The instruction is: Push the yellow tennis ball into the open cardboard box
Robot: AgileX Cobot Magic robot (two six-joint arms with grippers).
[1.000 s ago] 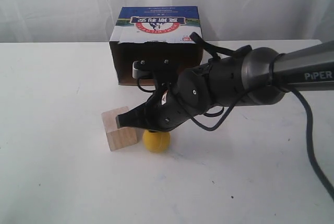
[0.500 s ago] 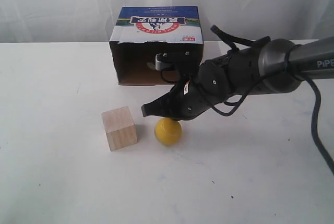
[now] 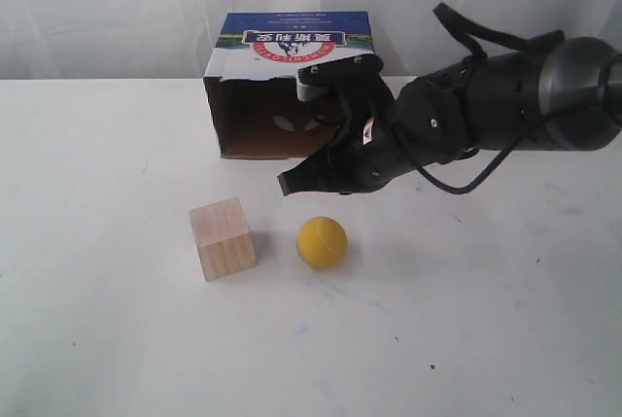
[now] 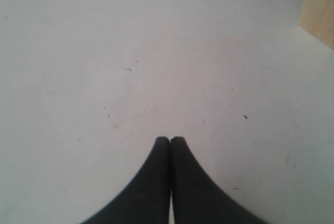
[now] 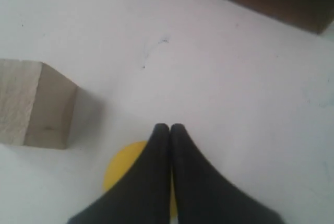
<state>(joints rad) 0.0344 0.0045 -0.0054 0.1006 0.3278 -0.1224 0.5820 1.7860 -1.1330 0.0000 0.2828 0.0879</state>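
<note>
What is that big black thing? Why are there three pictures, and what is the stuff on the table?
The black thing is a robot arm. Its pointy tip is the right end effector, the part that grabs or pushes. Its two fingers are pressed together and hold nothing. The wide picture comes from a camera off the arms. The other two come from small cameras on each arm's wrist, looking past the fingers. One shows the left end effector, also shut and empty. On the white table lie a yellow tennis ball, a wooden cube beside it but not touching, and an open cardboard box behind them.
</note>
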